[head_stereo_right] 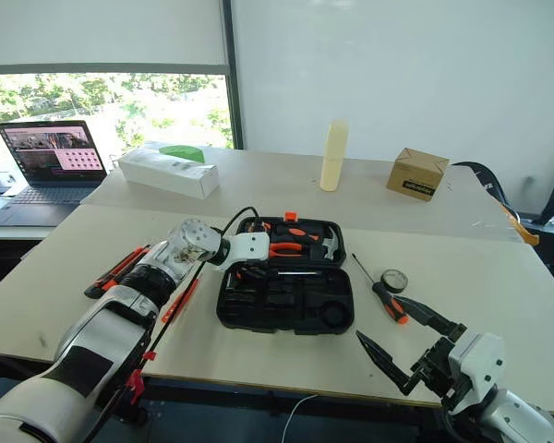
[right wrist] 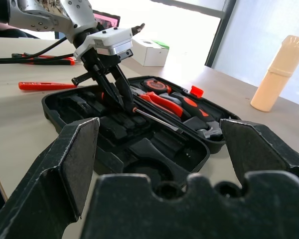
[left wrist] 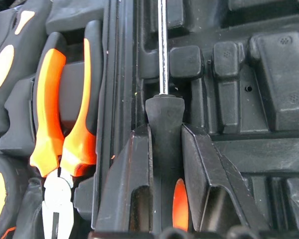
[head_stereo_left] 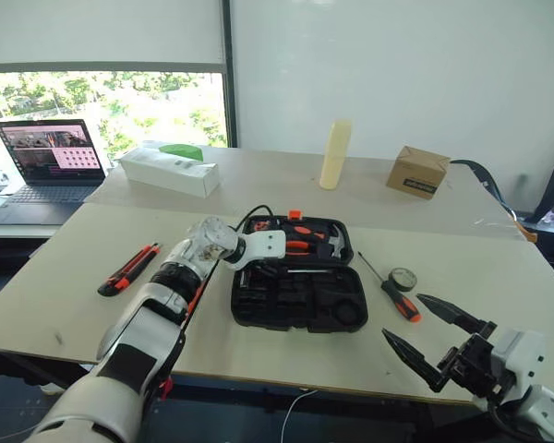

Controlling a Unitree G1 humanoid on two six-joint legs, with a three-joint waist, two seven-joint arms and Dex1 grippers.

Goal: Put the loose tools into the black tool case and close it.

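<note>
Seen over the open black tool case (head_stereo_left: 300,300) at mid-worktop (head_stereo_left: 499,268): left pincer (right wrist: 109,82) clamped on the black-and-orange handle of a screwdriver (left wrist: 163,74), steel shaft laid along the ridge between the case's two halves. Right pincer (head_stereo_left: 434,337) held wide apart and empty, low beside the worktop's near edge, gripping nothing.

Left to stow — a second screwdriver (head_stereo_left: 388,288) and the small dark tape roll (head_stereo_left: 403,278) on the right of the case, the utility knife (head_stereo_left: 129,268) on the left, and a slim orange tool (head_stereo_right: 178,302) beside the left forearm.

Likely trouble, judged from here: shaft dropped across a raised block rather than into its groove, leaving the screwdriver proud and the lid unable to shut; round, rubbery handle free to roll within the grip if loosened early; pincer tips liable to snag the moulded ribs or nudge the light plastic case across the smooth worktop.

Case moulded in matt black plastic, rounded at the corners, its near half a maze of blocky recesses and one round well. Far half already packed with orange-handled pliers (left wrist: 65,124) and a hammer (head_stereo_left: 332,242), by a small orange latch (head_stereo_left: 295,214). Pincer fingers black, wedge-shaped, hard-edged.
</note>
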